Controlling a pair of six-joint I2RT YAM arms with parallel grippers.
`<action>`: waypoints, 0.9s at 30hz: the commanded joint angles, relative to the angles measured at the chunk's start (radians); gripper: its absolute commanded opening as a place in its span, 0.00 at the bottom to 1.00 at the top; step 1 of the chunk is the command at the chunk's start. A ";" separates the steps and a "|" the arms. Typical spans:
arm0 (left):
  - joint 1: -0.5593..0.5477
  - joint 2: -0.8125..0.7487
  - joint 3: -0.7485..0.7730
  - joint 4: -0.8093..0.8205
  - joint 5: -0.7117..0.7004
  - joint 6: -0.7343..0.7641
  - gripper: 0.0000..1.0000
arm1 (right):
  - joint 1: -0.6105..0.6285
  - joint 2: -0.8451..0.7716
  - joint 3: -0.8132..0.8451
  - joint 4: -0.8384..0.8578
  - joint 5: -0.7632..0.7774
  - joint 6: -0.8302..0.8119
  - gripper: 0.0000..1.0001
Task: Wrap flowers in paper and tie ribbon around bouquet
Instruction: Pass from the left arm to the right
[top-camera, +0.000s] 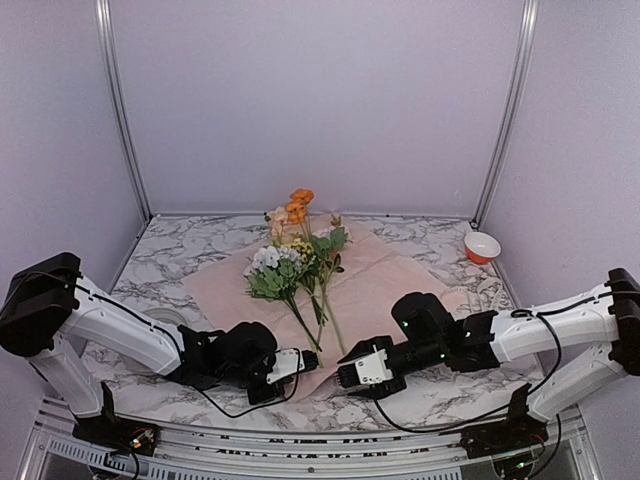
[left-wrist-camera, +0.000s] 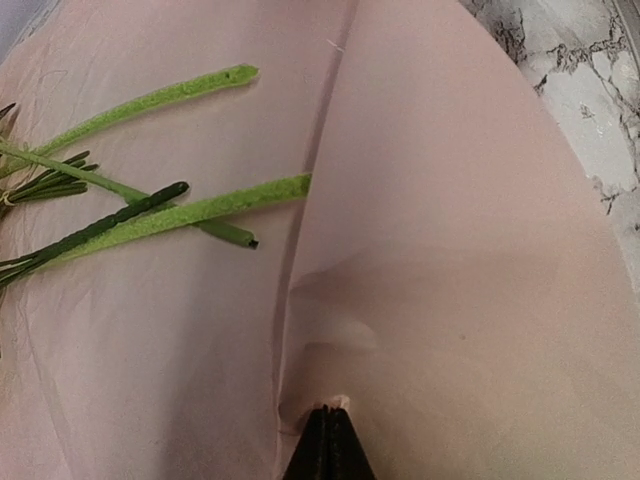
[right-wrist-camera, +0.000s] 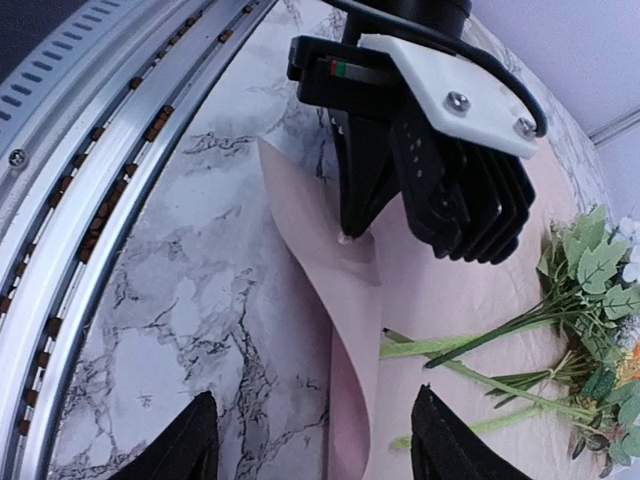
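Marble table (top-camera: 180, 270) bearing pink paper (top-camera: 390, 285), flat except along its near edge. On the paper lie flowers (top-camera: 295, 255), blossoms far, stems toward the arms. Pinching the near paper edge, the left gripper (left-wrist-camera: 328, 430) is clamped tight, a fold standing up beside the stem ends. Facing it, the right gripper (right-wrist-camera: 320, 440) gapes wide, holding nothing, one finger on each side of that raised edge. At far right, off the paper, a bowl (top-camera: 482, 246).

overhead rear view; wrist views close, sharing paper (left-wrist-camera: 450, 300)
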 joint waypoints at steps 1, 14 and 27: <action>0.013 -0.016 -0.016 0.007 0.044 0.004 0.01 | 0.016 0.086 0.093 0.124 0.092 -0.065 0.64; 0.037 -0.014 -0.019 0.009 0.082 -0.003 0.01 | 0.018 0.241 0.143 0.130 0.077 -0.173 0.25; 0.044 -0.251 -0.081 0.041 0.066 -0.078 0.60 | -0.005 0.212 0.186 -0.035 0.059 0.070 0.00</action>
